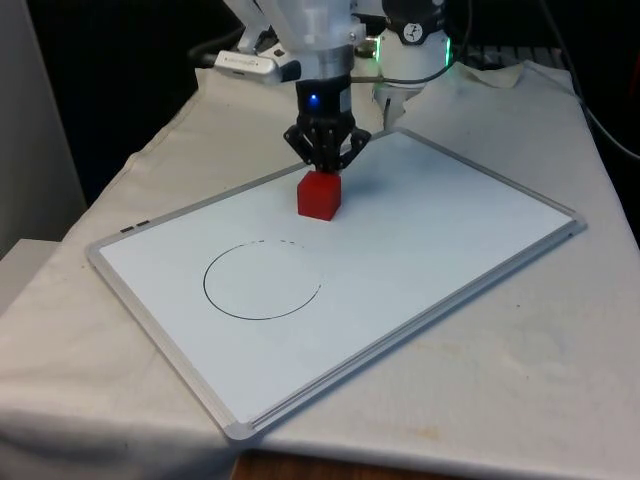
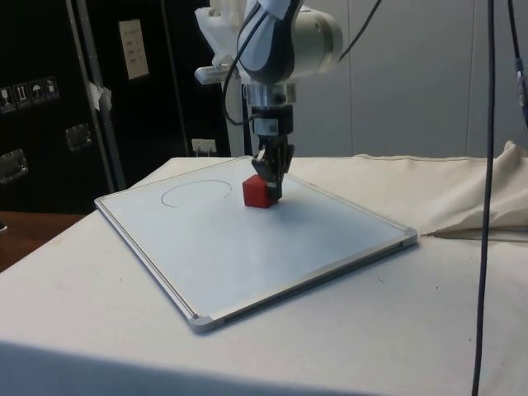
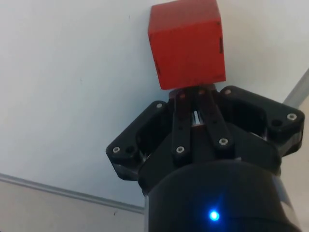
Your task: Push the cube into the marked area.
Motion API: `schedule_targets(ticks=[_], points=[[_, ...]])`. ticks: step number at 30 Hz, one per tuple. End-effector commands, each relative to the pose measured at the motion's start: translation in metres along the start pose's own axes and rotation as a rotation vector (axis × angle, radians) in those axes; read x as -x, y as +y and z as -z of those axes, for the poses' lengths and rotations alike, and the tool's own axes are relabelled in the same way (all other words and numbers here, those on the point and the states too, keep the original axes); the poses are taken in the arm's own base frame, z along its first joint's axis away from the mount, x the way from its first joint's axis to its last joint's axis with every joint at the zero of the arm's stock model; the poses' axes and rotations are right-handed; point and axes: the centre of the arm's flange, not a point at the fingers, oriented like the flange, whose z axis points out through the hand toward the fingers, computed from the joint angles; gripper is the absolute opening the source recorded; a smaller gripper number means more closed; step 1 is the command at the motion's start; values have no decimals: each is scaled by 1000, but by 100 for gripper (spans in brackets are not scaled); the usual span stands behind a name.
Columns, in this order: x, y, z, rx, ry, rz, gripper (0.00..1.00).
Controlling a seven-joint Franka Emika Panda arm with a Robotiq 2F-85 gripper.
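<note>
A: Looking at the edges first, where does the red cube point(image 1: 319, 193) sit?

B: On the whiteboard point(image 1: 450, 230), toward its far side, well in from every edge of the frame. The drawn circle point(image 1: 262, 281) lies nearer the camera and toward the front view's left, and the cube is outside it, with bare white board between the two.

A: And the hand point(image 1: 326, 160)?

B: It points down right behind the cube, on the far side. In the wrist view its fingertips point(image 3: 190, 94) are drawn together with only a sliver between them, gripping nothing, and they meet the cube's rear face at its lower edge.

A: How much room is there around the cube?

B: Open board on all sides: a wide stretch to the front view's right and a long one toward the near corner. Nothing else rests on the board.

A: The surface and the room?

B: The board lies flat and turned at an angle on the bench point(image 1: 560, 380), which is draped in a wrinkled white cloth. In the side view, dark cabinets point(image 2: 49, 107) stand behind and cables point(image 2: 487, 206) hang down at the right.
</note>
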Motion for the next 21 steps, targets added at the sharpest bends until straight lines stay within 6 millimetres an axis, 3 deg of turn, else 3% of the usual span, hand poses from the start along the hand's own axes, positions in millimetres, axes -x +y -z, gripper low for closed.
schedule_targets(ticks=[1,21], points=[[-5,0,0,-1,-2,7,0],[-68,10,-10,38,14,40,0]])
